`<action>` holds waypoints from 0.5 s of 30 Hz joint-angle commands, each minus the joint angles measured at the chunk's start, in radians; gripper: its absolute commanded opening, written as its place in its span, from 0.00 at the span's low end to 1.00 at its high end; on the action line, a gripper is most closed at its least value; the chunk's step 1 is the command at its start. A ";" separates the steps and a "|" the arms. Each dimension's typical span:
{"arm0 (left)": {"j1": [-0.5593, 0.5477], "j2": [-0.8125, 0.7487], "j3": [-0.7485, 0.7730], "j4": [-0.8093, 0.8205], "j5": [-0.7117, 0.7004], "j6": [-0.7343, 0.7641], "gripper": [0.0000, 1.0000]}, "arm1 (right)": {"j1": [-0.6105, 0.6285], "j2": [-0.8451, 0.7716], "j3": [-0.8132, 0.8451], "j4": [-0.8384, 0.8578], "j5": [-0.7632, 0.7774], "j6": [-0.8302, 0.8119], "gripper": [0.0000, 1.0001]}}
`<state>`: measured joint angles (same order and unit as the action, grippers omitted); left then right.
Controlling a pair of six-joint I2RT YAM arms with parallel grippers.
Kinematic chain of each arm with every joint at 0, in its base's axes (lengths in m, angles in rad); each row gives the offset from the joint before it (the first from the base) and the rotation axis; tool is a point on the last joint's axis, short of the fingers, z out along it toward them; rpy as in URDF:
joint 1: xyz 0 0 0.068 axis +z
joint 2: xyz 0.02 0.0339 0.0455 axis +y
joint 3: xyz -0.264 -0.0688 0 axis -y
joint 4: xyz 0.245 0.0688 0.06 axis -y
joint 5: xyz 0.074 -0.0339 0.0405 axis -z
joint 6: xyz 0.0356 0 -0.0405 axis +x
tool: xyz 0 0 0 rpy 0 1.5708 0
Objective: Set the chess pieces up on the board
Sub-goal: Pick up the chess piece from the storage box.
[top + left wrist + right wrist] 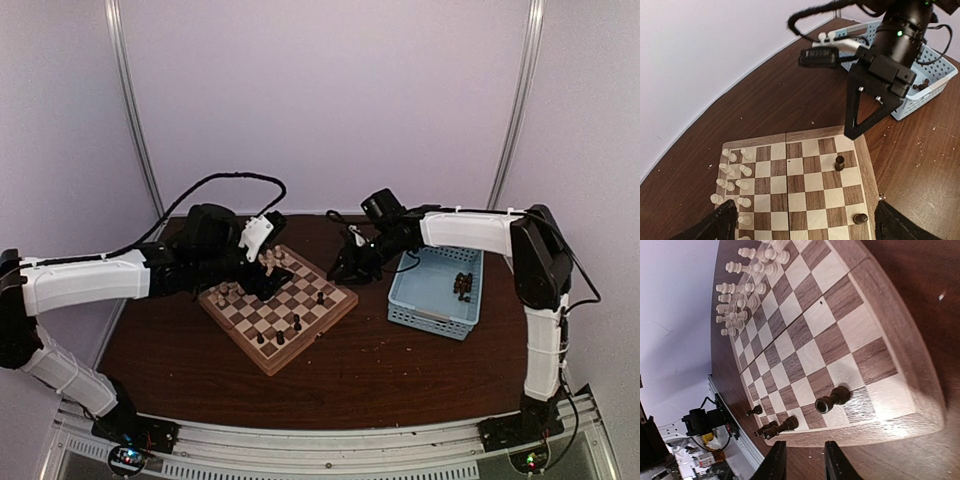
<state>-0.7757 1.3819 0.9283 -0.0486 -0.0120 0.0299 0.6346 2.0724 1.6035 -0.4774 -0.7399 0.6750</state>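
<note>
A checkered board (810,355) sits turned at an angle in the middle of a dark table (400,380). Cream pieces (732,180) stand in two rows along one side of the board. A few dark pieces (777,429) stand apart from one another along the opposite side. More dark ones lie in a blue basket (432,318) to the right of the board.

The left gripper (806,215) hangs above the board close to the cream rows, its fingers spread wide with nothing between them. The right gripper (805,445) is low at the board's edge on the dark side, its fingers a little apart and empty. The nearest dark piece (832,399) stands upright on an edge square just beyond those fingertips, not touching them.
</note>
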 commanded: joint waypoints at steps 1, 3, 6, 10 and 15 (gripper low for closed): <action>0.005 0.065 0.141 -0.143 -0.054 -0.071 0.96 | -0.043 -0.168 -0.014 -0.052 0.244 -0.196 0.29; 0.004 0.096 0.188 -0.185 -0.033 -0.085 0.96 | -0.055 -0.238 -0.068 -0.038 0.381 -0.273 0.30; 0.004 0.133 0.236 -0.218 0.008 -0.105 0.95 | -0.062 -0.355 -0.204 0.074 0.560 -0.357 0.31; 0.004 0.175 0.279 -0.232 0.047 -0.130 0.94 | -0.067 -0.475 -0.368 0.249 0.712 -0.431 0.33; 0.004 0.252 0.374 -0.309 0.065 -0.160 0.92 | -0.067 -0.572 -0.555 0.438 0.839 -0.515 0.34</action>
<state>-0.7757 1.5845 1.2213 -0.2970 0.0151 -0.0872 0.5648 1.5475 1.1652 -0.2260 -0.0860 0.2707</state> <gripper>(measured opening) 0.927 0.339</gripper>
